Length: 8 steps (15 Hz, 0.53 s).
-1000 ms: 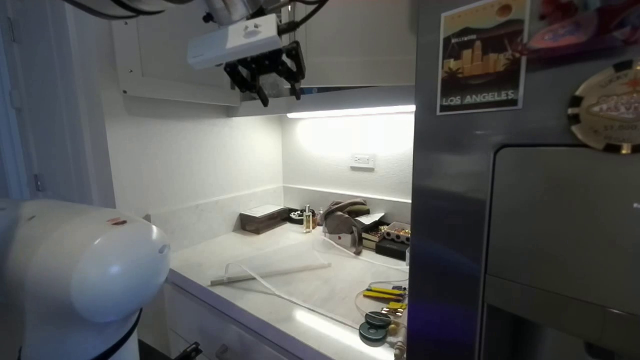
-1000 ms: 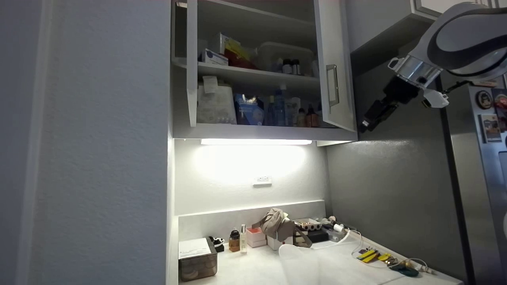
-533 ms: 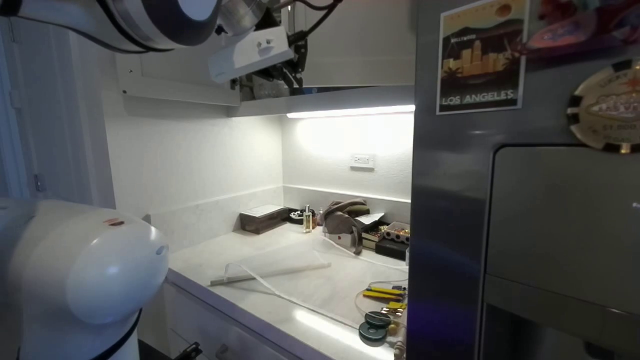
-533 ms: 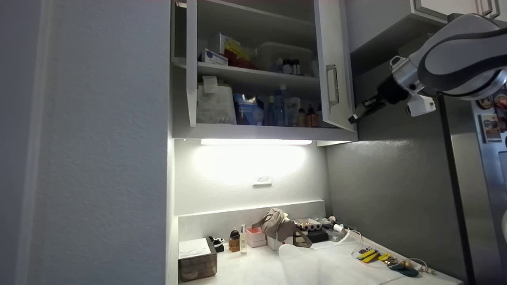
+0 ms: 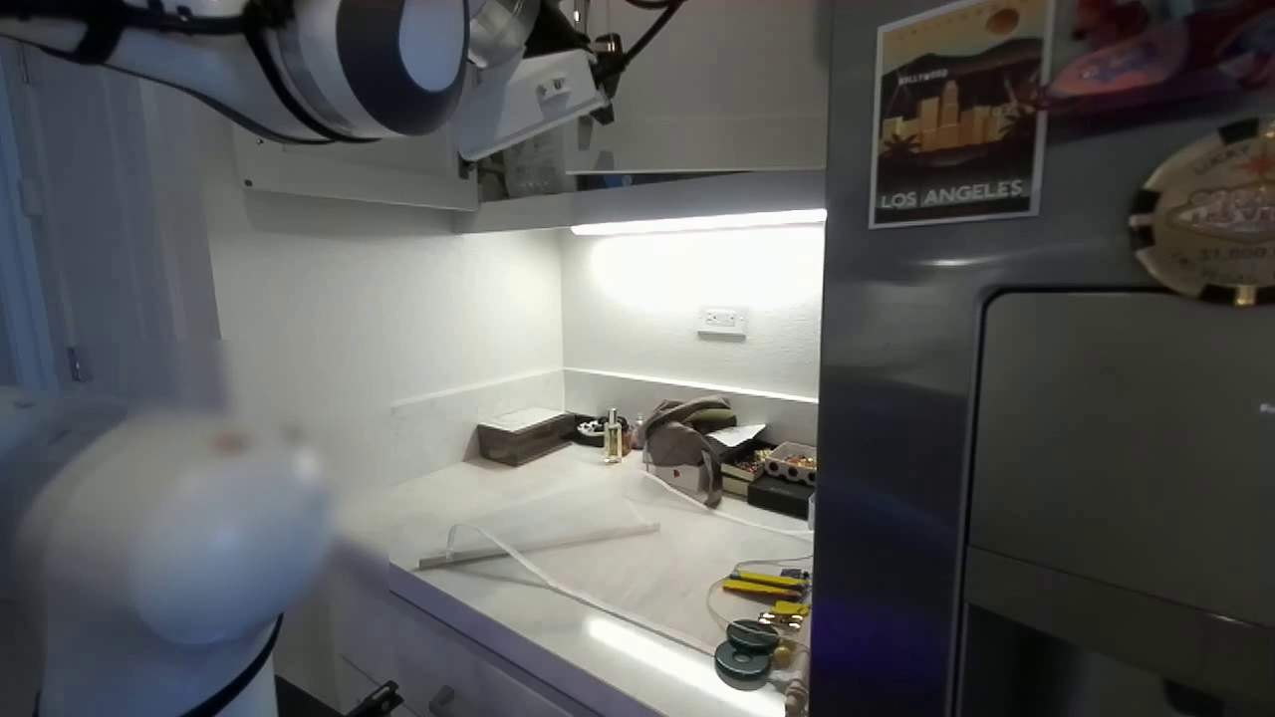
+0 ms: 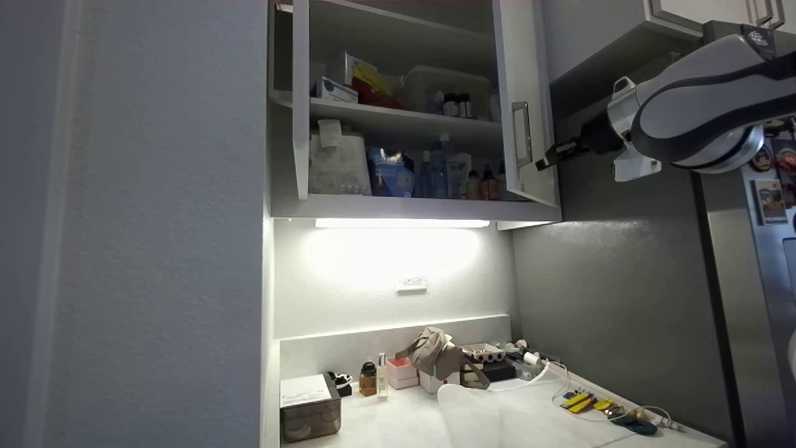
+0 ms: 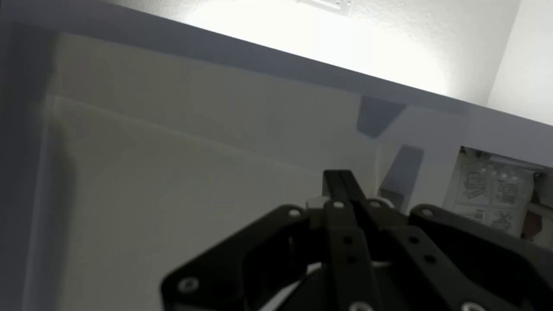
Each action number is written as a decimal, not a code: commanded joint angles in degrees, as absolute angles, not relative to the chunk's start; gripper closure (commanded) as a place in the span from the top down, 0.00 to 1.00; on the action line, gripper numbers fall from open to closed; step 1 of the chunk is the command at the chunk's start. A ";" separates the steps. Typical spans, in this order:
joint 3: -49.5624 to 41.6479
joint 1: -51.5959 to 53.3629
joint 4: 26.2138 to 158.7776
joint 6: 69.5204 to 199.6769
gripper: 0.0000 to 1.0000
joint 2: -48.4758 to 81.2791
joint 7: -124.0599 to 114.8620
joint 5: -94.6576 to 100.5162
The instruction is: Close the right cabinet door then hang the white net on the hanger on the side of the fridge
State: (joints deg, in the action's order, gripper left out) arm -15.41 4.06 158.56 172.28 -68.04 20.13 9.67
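The right cabinet door [image 6: 528,74] stands ajar, a flat white panel with a metal handle [image 6: 523,134]. My gripper [image 6: 544,164] points at its outer face near the handle's lower end; whether it touches cannot be told. In the wrist view the black fingers of the gripper [image 7: 339,172] are shut together, nothing between them, with the door panel [image 7: 173,194] behind. The white net [image 5: 568,518] lies on the counter, a thin see-through sheet with a rod and strap. The grey fridge [image 5: 896,398] is at the side. No hanger can be made out on it.
The left cabinet door [image 6: 301,99] also stands out from the shelves. Bottles and boxes [image 6: 392,173] fill the cabinet. On the counter are a brown box [image 6: 311,410], a cloth bag [image 6: 429,354] and yellow-handled tools [image 6: 578,401] by the fridge.
The fingers have gone from open to shut. My gripper has risen and come closer to the right cabinet door, and the forearm has swung further into view. The door has not visibly moved.
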 commanded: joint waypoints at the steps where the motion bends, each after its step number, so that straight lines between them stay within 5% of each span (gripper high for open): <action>1: -15.13 4.80 157.89 181.26 0.00 -62.07 17.39 8.55; 8: -14.04 7.90 156.33 196.14 0.00 -51.29 11.44 7.65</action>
